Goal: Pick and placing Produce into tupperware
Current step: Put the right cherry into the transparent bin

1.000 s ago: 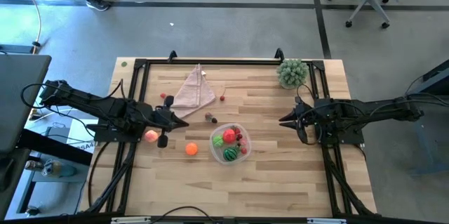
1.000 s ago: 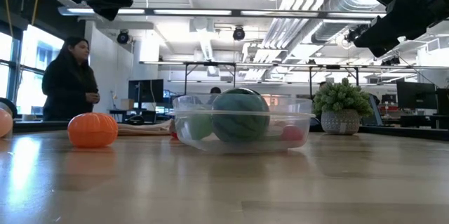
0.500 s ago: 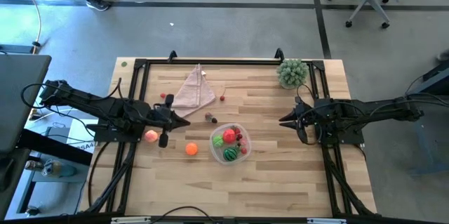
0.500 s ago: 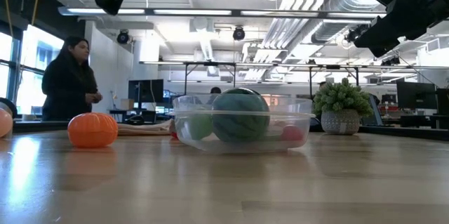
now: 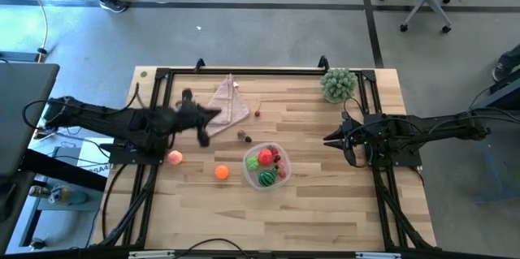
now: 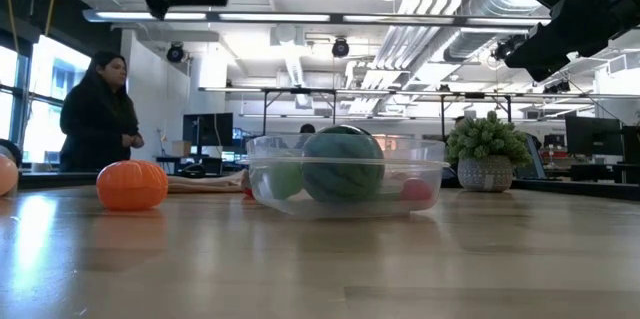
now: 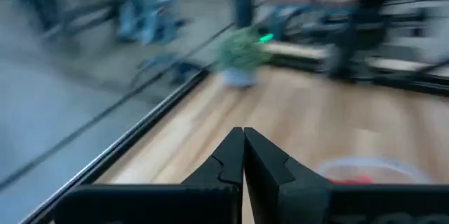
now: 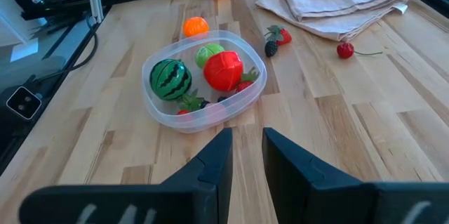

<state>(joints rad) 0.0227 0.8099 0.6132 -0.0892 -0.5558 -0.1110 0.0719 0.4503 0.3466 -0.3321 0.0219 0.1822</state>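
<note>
Left gripper over pink cloth, jaws closed, empty; right gripper beside tupperware above table, jaws slightly parted, empty.

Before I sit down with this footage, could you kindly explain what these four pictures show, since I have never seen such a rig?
Two dark robot arms work at a wooden table. One camera looks straight down, one sits at tabletop height, and one rides on each wrist.

The left gripper is shut and empty, above the folded pink cloth. The right gripper waits apart, slightly parted, holding nothing.

The clear tub holds a striped melon, a red apple, a green apple and some small pieces. Still on the table are an orange, a pink peach and a few small berries. A potted plant stands at the far corner. A person stands in the room behind.
</note>
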